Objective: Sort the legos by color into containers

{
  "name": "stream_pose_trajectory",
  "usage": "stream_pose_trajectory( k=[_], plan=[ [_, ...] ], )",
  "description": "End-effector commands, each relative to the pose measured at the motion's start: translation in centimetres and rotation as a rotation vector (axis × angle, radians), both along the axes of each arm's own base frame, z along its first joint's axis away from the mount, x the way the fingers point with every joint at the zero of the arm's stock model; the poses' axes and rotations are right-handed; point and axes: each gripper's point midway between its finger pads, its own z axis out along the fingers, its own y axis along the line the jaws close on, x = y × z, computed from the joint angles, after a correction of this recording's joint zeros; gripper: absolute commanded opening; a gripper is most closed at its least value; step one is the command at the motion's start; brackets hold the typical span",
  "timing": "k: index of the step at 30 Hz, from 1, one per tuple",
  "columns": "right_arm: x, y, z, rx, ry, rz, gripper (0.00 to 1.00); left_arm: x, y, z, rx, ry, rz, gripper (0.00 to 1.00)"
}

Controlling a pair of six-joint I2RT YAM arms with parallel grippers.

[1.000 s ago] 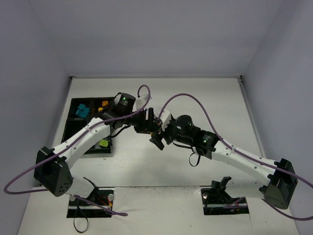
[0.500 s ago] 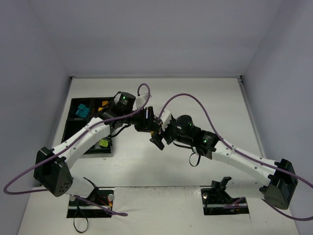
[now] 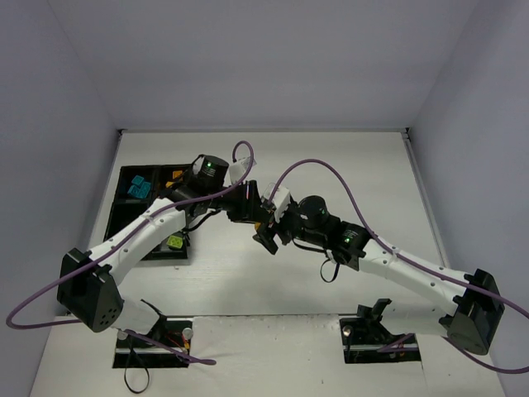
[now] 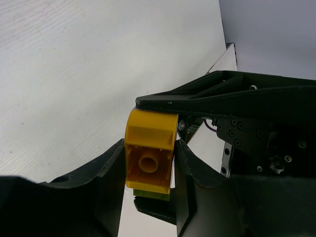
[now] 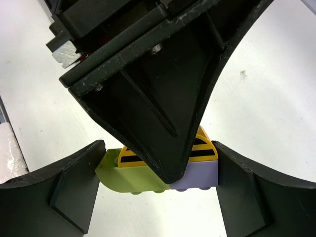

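While you watch both arms meet over the white table (image 3: 347,165) | black four-compartment plastic tray (image 3: 124,171) at far left, teal bricks (image 3: 139,188) in its far-left compartment, well apart from the grippers | right gripper (image 5: 159,153) fairly wide, pinching lime-green studded brick (image 5: 123,173) and lilac brick (image 5: 197,175) side by side | left gripper (image 4: 150,144) closed narrow on yellow plastic brick (image 4: 150,158) joined to them.

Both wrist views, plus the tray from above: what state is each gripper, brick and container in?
Yellow brick: in the air, seated on the lime brick and purple brick.
Lime brick: beside the purple brick, under the yellow.
Purple brick: same, pressed by one finger.
Left gripper: shut on the yellow brick's sides.
Right gripper: shut across the lime and purple bricks.
Tray: sorted bricks in three compartments.
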Motion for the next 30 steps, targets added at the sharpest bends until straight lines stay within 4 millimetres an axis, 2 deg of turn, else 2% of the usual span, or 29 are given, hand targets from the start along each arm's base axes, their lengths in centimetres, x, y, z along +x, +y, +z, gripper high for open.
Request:
stream_pose_trajectory(
  k=[1,10,14,22,30],
  plan=[
    [0.0,0.0,1.2,0.045,-0.033,-0.001,0.00,1.8,0.5,4.3,-0.064,-0.134,0.039,0.07],
    [-0.4,-0.8,-2.6,-0.022,0.034,-0.021,0.00,2.3,2.4,4.9,-0.075,-0.141,0.074,0.06],
    [-0.6,-0.7,-3.0,-0.027,0.046,-0.014,0.00,2.3,2.6,5.0,-0.075,-0.143,0.076,0.06],
    [-0.8,-0.8,-5.1,-0.083,0.088,-0.004,0.00,2.8,3.8,6.0,-0.078,-0.175,0.107,0.06],
    [0.1,-0.8,-6.6,-0.135,0.120,-0.049,0.00,3.4,5.2,5.3,-0.001,-0.203,0.161,0.06]
  ],
)
